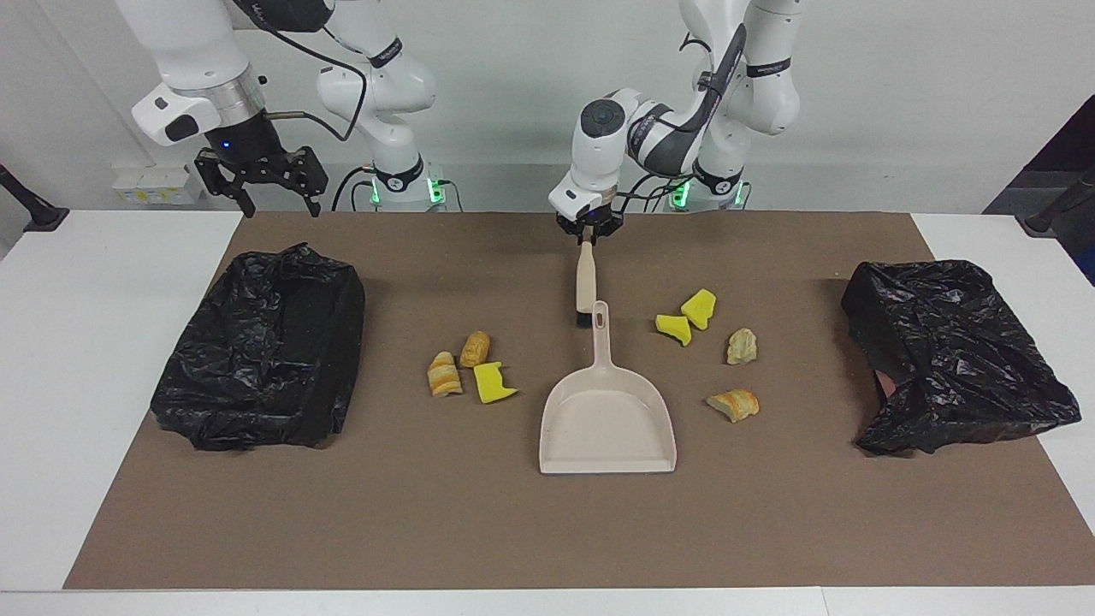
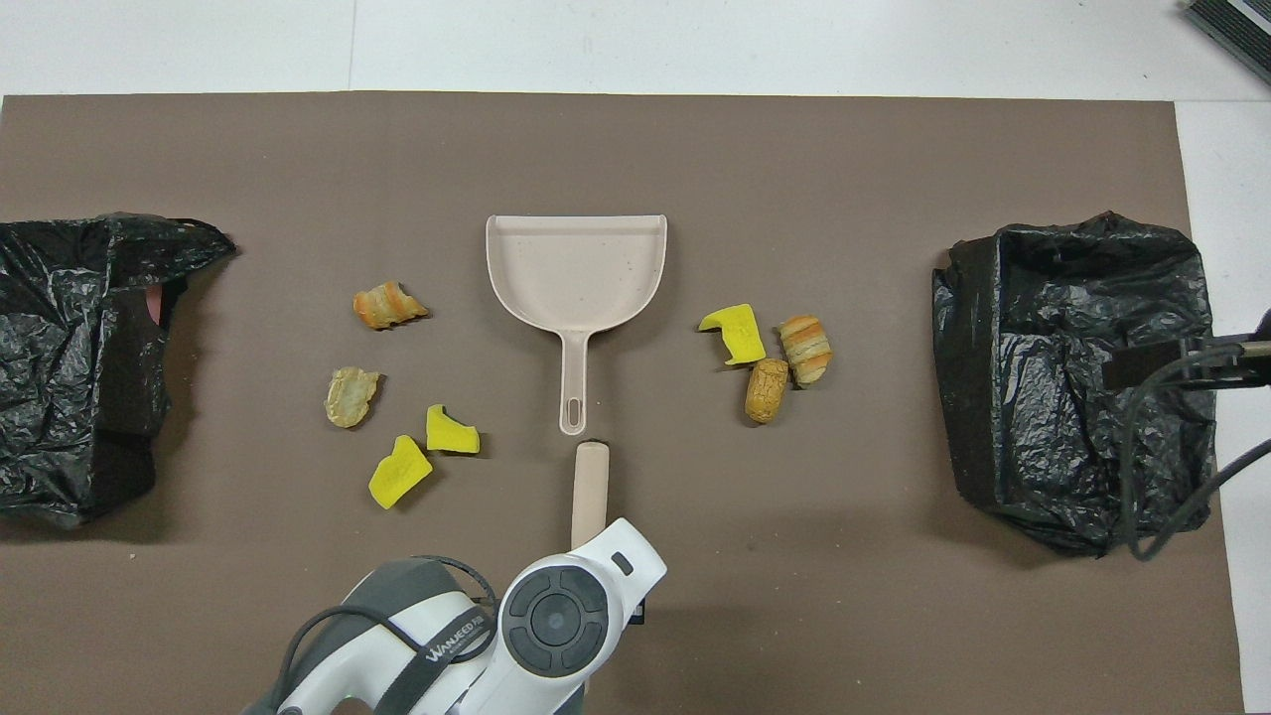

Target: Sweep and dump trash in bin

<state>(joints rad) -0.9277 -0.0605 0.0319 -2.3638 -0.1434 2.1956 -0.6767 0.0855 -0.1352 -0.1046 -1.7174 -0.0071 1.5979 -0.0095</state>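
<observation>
My left gripper [image 1: 588, 235] is shut on the upper end of a beige brush [image 1: 585, 287], whose dark bristle end hangs by the tip of the dustpan handle. In the overhead view the arm covers the gripper, and only the brush [image 2: 589, 482] shows. The beige dustpan [image 1: 607, 419] lies flat mid-table, handle toward the robots. Trash lies on both sides of it: a yellow sponge bit [image 1: 493, 382] and two bread lumps [image 1: 445, 375] toward the right arm's end, several chunks [image 1: 699, 308] toward the left arm's end. My right gripper [image 1: 261, 184] waits open, raised above the table's edge.
Two bins lined with black bags stand on the brown mat [image 1: 479, 530], one at the right arm's end [image 1: 265, 351], one at the left arm's end [image 1: 949, 351]. The right arm's cable [image 2: 1172, 437] hangs over the bin at its end.
</observation>
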